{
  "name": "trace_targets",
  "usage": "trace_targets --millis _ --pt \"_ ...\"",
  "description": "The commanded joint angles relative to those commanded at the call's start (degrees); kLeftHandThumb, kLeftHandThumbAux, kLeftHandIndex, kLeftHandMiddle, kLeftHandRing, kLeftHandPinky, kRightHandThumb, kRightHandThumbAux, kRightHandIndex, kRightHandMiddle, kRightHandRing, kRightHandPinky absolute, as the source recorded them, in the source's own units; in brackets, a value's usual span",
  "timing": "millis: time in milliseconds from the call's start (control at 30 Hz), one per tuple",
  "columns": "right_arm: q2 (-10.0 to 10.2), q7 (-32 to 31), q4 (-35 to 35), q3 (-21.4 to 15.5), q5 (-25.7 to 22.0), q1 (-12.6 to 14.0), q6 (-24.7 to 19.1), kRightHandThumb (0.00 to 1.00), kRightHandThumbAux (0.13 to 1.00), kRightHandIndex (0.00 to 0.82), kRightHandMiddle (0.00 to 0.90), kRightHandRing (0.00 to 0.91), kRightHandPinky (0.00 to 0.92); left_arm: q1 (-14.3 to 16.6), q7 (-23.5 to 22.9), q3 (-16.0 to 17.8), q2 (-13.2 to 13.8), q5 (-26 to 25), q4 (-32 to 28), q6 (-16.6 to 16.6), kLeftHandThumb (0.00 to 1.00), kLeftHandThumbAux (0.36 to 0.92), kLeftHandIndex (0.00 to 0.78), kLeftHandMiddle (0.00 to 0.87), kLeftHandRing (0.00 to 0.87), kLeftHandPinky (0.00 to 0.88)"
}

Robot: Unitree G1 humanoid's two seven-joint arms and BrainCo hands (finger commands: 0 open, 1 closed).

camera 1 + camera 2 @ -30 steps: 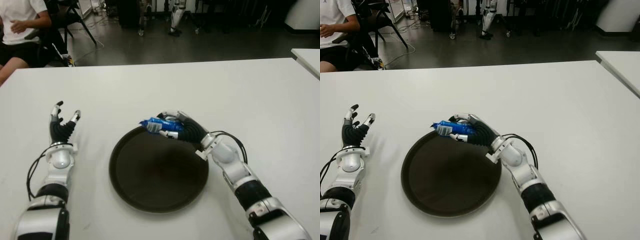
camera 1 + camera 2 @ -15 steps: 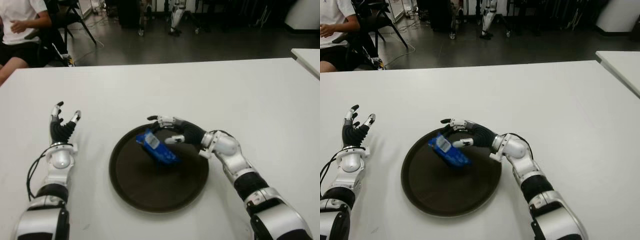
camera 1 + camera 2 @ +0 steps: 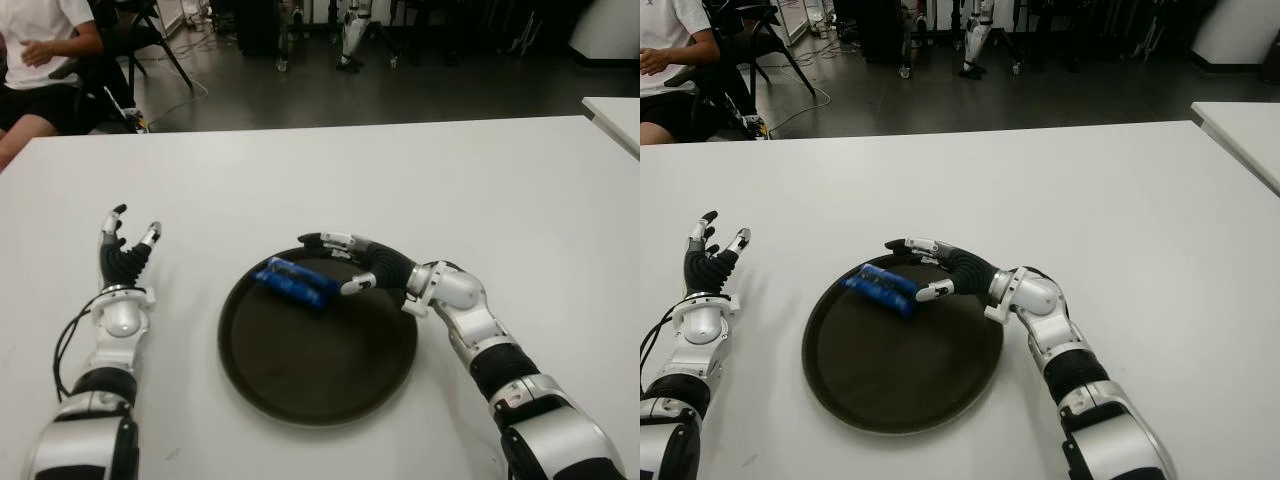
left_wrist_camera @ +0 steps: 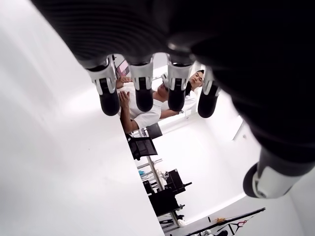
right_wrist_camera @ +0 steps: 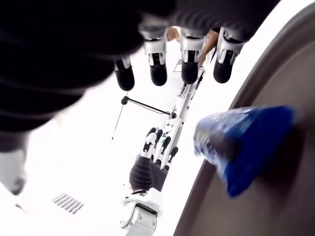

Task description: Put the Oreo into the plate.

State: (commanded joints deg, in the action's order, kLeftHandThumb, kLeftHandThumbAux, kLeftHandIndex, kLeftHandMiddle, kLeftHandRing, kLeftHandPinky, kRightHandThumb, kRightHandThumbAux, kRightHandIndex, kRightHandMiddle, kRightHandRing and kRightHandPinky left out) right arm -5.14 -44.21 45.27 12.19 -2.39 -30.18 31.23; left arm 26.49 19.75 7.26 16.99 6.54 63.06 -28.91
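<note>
The blue Oreo pack (image 3: 295, 282) lies flat inside the dark round plate (image 3: 330, 385), near its far left rim; the right wrist view shows the pack (image 5: 246, 147) on the plate apart from the fingers. My right hand (image 3: 343, 265) hovers over the plate's far right part, fingers spread and holding nothing, its thumb tip just right of the pack. My left hand (image 3: 126, 252) shows at the left of the plate over the white table (image 3: 450, 180), fingers spread upward and holding nothing.
A seated person (image 3: 40, 50) is beyond the table's far left corner. Chairs and stands fill the dark floor behind. A second white table edge (image 3: 615, 110) shows at the far right.
One second ago my right hand held the Oreo pack above the plate's far rim. It let go; the pack dropped, tipped and now lies flat in the plate. The left hand stayed still.
</note>
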Motion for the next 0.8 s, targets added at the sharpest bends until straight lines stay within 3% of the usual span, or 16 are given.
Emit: trace_targets --millis 433,800 --pt "0.04 -1.94 -1.04 -0.62 -0.99 -0.3 -1.12 0.0 0.489 0.0 0.0 0.0 0.0 -0.24 0.29 -0.39 0.35 0.63 -0.18 -0.18 0.0 0.548 0.0 0.0 0.0 0.0" --pt "-0.07 1.7 0.81 -0.81 1.2 -0.51 2.23 0.0 0.467 0.0 0.0 0.0 0.0 -0.18 -0.5 0.34 0.18 0.05 0.07 -0.44 0.0 0.566 0.0 0.0 0.0 0.0"
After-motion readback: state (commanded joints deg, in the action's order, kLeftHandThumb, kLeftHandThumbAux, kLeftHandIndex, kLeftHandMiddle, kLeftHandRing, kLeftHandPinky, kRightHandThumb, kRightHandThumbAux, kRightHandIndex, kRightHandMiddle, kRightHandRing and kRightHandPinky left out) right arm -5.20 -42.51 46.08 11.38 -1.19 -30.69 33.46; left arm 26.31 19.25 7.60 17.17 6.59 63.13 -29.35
